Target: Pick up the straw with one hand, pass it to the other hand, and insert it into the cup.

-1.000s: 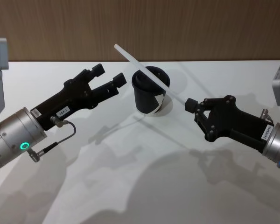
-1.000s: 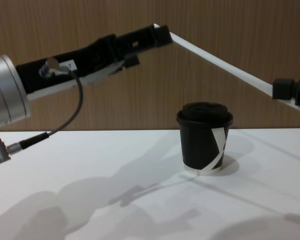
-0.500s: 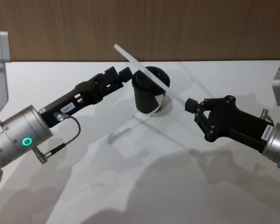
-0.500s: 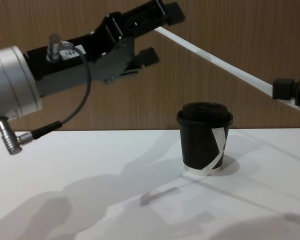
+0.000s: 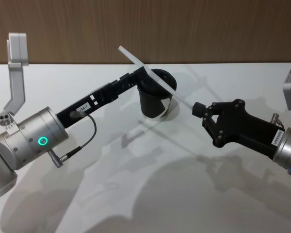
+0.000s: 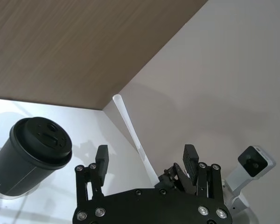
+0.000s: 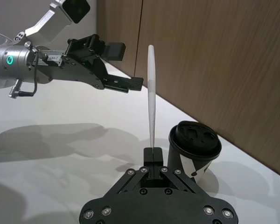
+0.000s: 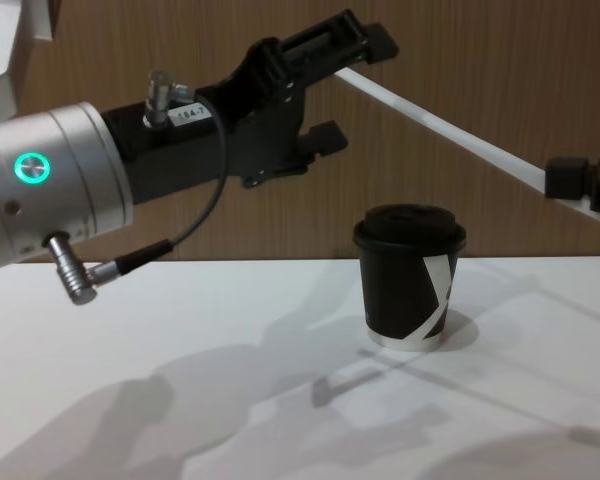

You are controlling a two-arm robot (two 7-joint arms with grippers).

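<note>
The right gripper [image 5: 199, 108] pinches the lower end of the straw [image 5: 162, 81] with its fingers closed on it. The white tube slants up and to the left in the air above the lidded black cup [image 5: 151, 103], clear of the lid. Gripping it by one end leaves most of its length free, which looks deliberate for a handover. The left gripper [image 5: 137, 75] reaches in over the tabletop [image 5: 136, 184] to the straw's upper part. Its fingers [image 6: 101, 161] are spread wide, just short of the tube and not yet touching it. That spread looks set to bracket the tube before a simple squeeze to take hold. The right fingers should probably release only after the left ones close. The cup stands upright between the two arms, ready to receive the straw.
</note>
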